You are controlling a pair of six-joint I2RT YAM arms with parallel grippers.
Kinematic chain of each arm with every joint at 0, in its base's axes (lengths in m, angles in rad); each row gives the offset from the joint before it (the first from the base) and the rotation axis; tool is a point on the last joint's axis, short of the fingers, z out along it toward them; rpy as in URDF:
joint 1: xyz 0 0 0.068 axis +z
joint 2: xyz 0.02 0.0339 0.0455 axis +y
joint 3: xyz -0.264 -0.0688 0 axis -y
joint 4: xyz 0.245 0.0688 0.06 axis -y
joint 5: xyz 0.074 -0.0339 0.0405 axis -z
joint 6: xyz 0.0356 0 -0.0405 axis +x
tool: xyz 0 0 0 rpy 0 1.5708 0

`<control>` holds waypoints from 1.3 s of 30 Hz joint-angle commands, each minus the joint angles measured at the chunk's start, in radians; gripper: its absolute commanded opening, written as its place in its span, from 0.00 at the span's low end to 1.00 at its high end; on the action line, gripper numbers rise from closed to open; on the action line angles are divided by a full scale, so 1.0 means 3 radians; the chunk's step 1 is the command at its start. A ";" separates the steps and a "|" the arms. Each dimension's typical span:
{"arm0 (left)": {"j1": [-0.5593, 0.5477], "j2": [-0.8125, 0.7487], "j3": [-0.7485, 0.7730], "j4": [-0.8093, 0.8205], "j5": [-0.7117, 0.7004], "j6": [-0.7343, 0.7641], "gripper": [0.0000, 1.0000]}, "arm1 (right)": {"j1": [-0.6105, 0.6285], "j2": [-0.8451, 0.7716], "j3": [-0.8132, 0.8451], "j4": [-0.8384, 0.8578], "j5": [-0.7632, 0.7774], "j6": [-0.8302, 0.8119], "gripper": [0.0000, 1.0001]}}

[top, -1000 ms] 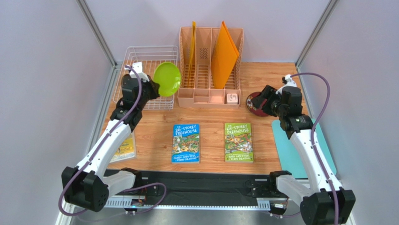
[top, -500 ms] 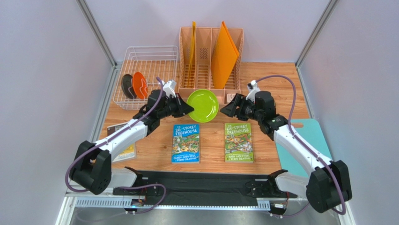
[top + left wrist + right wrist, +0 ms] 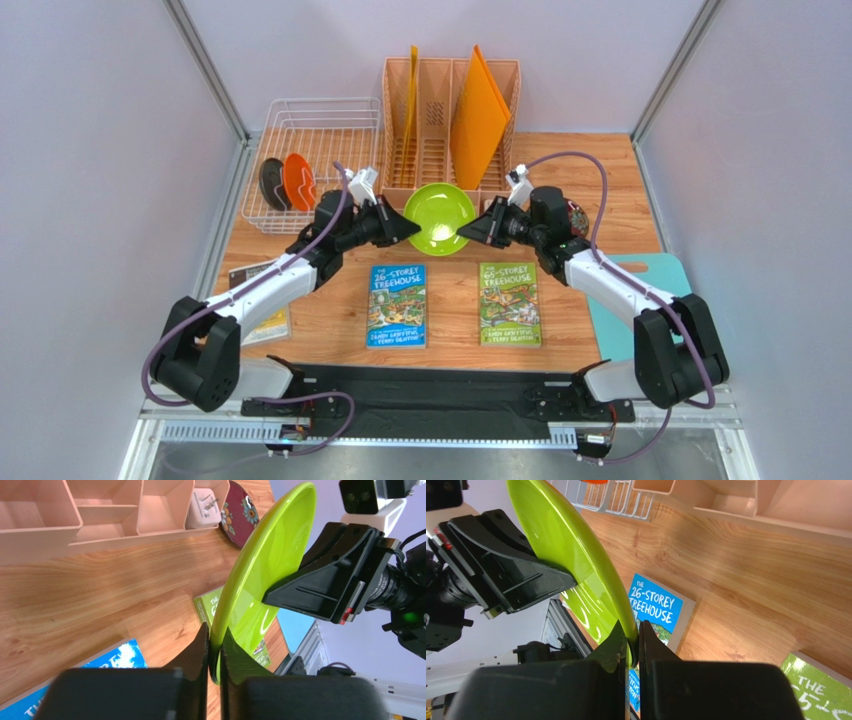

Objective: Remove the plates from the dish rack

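A lime green plate [image 3: 438,218] hangs roughly flat above the table's middle, held from both sides. My left gripper [image 3: 408,228] has its fingers pressed on the plate's left rim [image 3: 265,580]. From the other side, my right gripper [image 3: 470,232] is shut on the right rim [image 3: 576,555]. An orange plate [image 3: 298,181] and a black plate [image 3: 271,184] stand upright in the white wire dish rack [image 3: 320,110] at the back left. Behind my right wrist lies the dark red floral plate [image 3: 241,512], mostly hidden in the top view.
A peach slotted organizer [image 3: 450,190] with tall orange folders [image 3: 480,115] stands just behind the held plate. A blue book [image 3: 397,305] and a green book [image 3: 509,303] lie below it. A teal mat [image 3: 655,275] lies at the right, a small book [image 3: 262,318] at the left.
My left arm carried the green plate from the rack to the middle. My right arm left the dark red plate, swung in and shut on the green plate's right rim.
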 commanded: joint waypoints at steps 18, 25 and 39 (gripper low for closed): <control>-0.0049 -0.0785 0.0537 -0.1148 -0.2990 0.1685 0.99 | -0.1506 -0.1047 0.0194 -0.1414 0.1601 -0.0565 0.00; 0.0161 -0.0606 0.0655 -0.1195 -0.3193 0.1844 0.99 | -0.1914 -0.0510 0.0399 -0.1425 0.1658 -0.0580 0.01; 0.0744 -0.0024 0.0726 -0.1087 -0.2374 0.1686 1.00 | -0.2058 0.0942 0.1003 -0.1317 0.0595 -0.0524 0.00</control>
